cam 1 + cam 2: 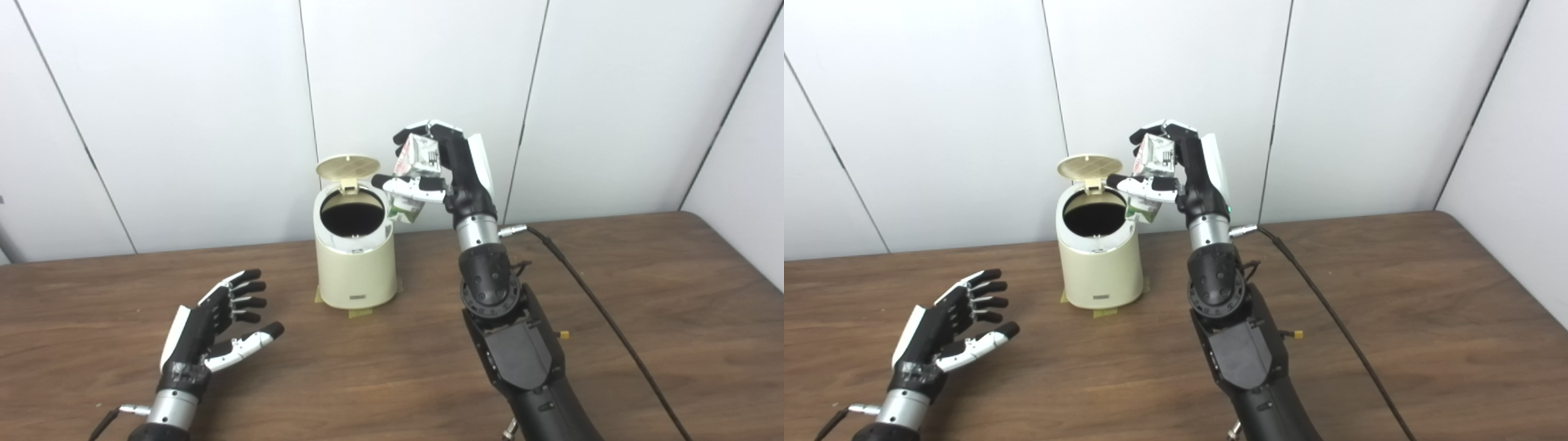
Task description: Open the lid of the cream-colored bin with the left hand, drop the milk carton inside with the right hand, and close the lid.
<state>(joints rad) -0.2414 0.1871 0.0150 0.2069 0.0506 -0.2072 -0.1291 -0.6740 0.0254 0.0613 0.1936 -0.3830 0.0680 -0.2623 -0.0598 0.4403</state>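
The cream-colored bin [355, 269] stands on the wooden table, taped down at its base. Its round lid [347, 166] is flipped up at the back and the dark opening [352, 217] shows. My right hand [442, 165] is raised just right of the bin's rim, shut on the milk carton [415, 171], which hangs tilted beside and slightly above the opening. My left hand [217, 324] is open and empty, low over the table to the left of the bin, away from it.
A black cable [588, 288] runs from my right wrist across the table toward the front right. White wall panels stand close behind the bin. The table's right edge [735, 251] slants back at the far right.
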